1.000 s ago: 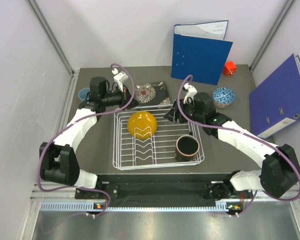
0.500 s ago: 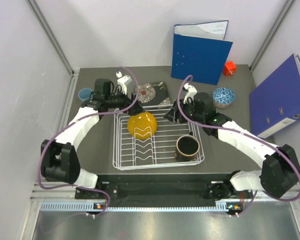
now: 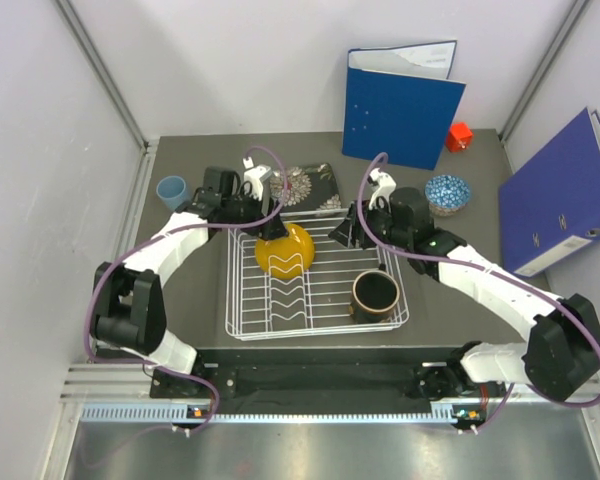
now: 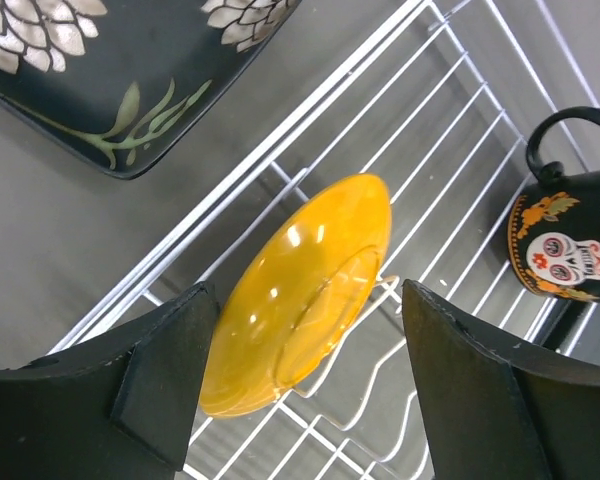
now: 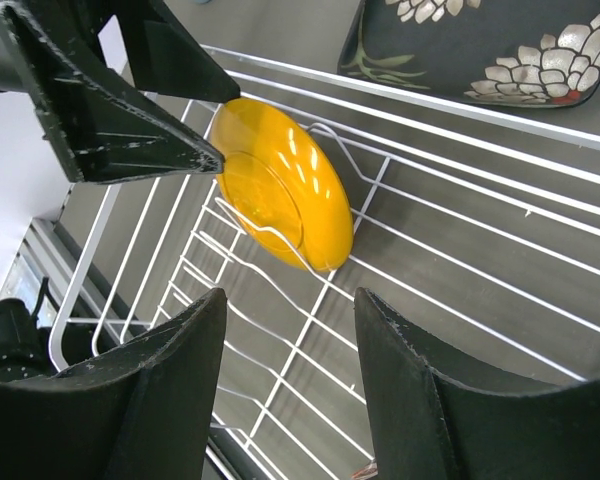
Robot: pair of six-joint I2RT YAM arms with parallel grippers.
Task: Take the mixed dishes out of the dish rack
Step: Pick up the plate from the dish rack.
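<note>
The white wire dish rack sits mid-table. A small yellow round dish leans on edge in its wavy dividers, and a dark mug with a skull picture stands at its front right. My left gripper hangs open over the dish, whose rim lies between the two fingers. My right gripper is open above the rack's back right, with nothing between its fingers. On the table stand the black flowered plate, the light blue cup and the speckled bowl.
Two blue ring binders stand at the back and along the right side, with a small red block between them. Grey walls and metal posts close in the table on three sides. Both arms reach toward each other over the rack's back edge.
My left gripper opened and moved down to straddle the yellow dish. The right arm has not moved.
</note>
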